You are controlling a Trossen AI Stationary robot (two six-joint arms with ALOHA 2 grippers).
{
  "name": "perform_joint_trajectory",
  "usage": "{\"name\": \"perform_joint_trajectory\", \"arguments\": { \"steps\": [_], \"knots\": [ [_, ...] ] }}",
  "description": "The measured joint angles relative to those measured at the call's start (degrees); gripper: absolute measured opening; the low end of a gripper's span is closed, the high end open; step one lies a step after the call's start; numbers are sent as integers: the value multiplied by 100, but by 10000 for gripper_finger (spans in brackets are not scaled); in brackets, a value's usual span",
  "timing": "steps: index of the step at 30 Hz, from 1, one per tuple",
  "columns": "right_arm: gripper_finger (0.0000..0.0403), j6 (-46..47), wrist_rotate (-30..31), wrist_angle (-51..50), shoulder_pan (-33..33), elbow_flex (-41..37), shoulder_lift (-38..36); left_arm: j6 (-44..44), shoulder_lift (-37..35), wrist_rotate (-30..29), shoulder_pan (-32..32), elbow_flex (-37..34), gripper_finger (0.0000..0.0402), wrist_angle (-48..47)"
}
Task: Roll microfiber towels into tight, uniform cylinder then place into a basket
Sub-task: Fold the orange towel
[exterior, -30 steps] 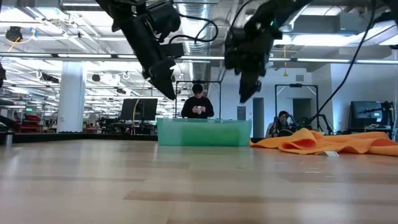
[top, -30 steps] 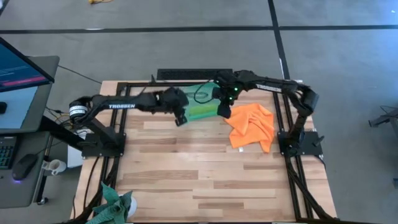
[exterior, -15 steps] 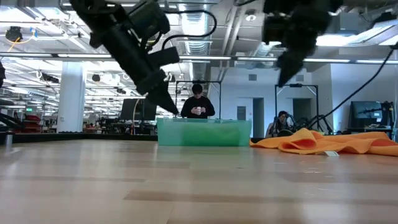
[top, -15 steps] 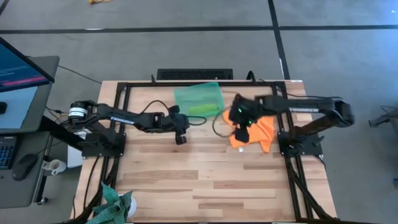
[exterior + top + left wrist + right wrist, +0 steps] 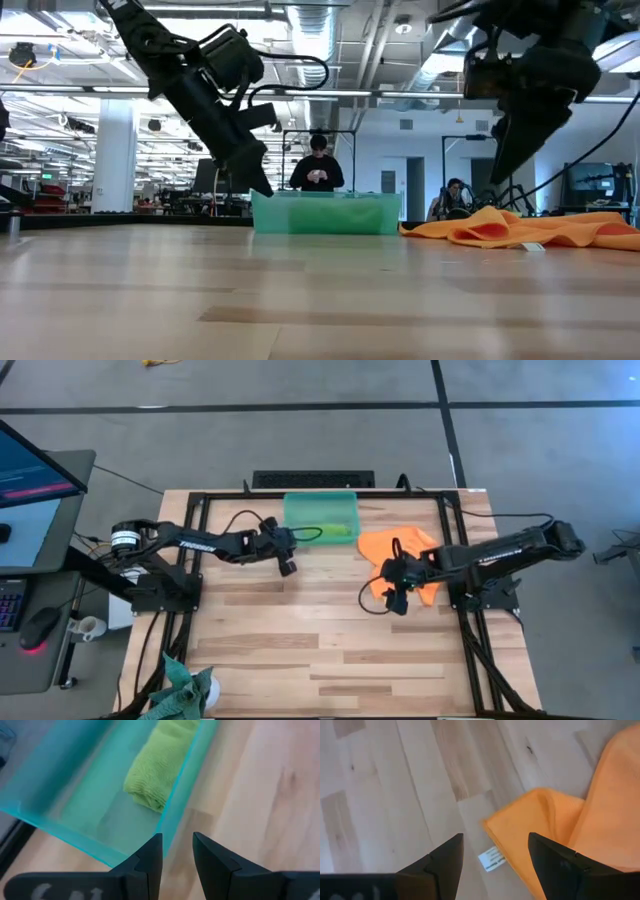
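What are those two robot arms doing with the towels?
They are rolling towels and putting them in a basket. The rolled lime green towel already lies inside the teal basket. The left gripper hangs empty beside the basket. The right gripper is open above the edge of the orange towel, which lies crumpled and unrolled on the table.
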Motion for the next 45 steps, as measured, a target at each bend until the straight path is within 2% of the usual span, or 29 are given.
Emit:
{"name": "perform_joint_trajectory", "arguments": {
  "steps": [5, 9, 19, 22, 28, 35, 39, 42, 45],
  "knots": [
    [244, 431, 424, 136, 372, -37, 146, 12, 0, 15, 32, 2, 100, 139],
    [244, 817, 745, 275, 721, -43, 147, -178, -151, 24, -178, 2, 100, 191],
    [244, 2170, 1582, 352, 1914, -43, 147, -616, -1546, 11, -1514, 12, 100, 302],
    [244, 2525, 1650, 568, 2106, -43, 147, -803, -1685, 15, -1975, 13, 100, 391],
    [244, 2477, 1949, 1249, 2356, -40, 476, -866, -1679, 25, -2593, 13, 100, 383],
    [244, 2270, 1898, 1804, 2322, -32, 1606, -801, -1679, 20, -2945, 13, 100, 380],
    [244, 1741, 1890, 1331, 2027, 256, 2122, -796, -1676, 18, -3019, 11, 100, 342],
    [242, 1811, 2017, 870, 1717, 531, 2357, -792, -1676, 20, -3028, 11, 100, 304],
    [236, 1986, 2186, 816, 1389, 673, 2564, -779, -1676, 16, -3028, 11, 100, 304]
  ]
}}
